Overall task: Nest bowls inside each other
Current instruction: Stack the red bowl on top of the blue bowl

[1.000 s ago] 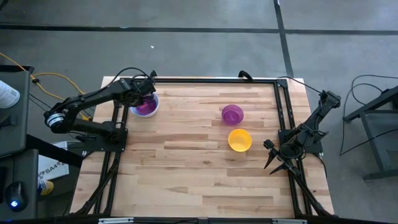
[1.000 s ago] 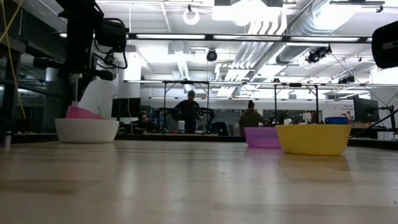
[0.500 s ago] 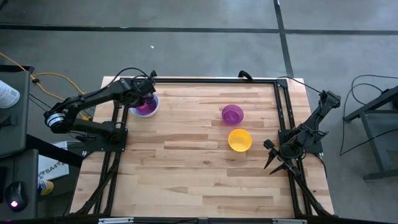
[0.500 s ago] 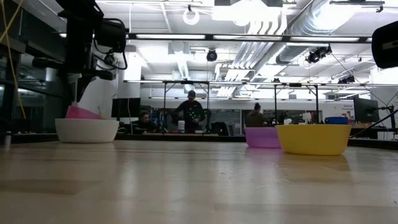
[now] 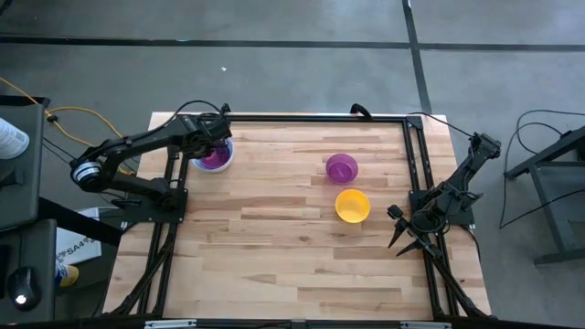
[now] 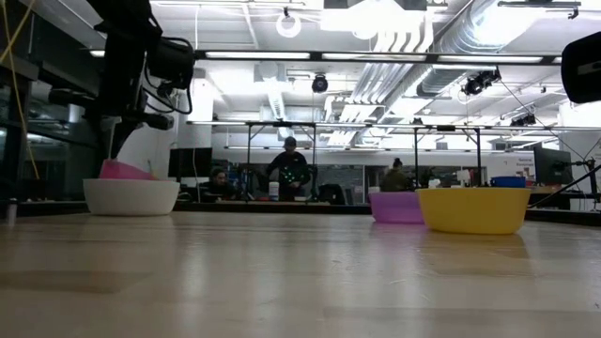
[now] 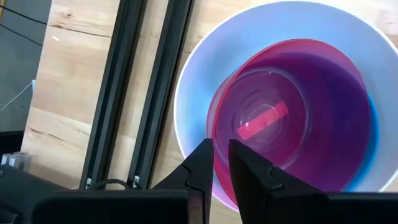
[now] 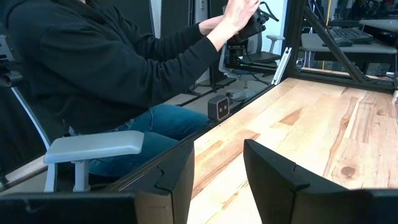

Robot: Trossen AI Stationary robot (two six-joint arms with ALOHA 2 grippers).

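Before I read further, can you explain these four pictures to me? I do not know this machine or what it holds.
It is a robot with two dark arms at a wooden table. One camera looks down from above, one sits at table height, and one rides on each wrist. The left gripper is at the white bowl, its nearly closed fingers pinching the rim of the red bowl nested inside it. A blue rim peeks out beneath. The purple bowl and yellow bowl stand apart. The right gripper waits open at the table's right edge, facing a seated person.

Wooden table (image 5: 274, 247), white bowl (image 5: 225, 155), purple bowl (image 5: 341, 168), yellow bowl (image 5: 352, 206)
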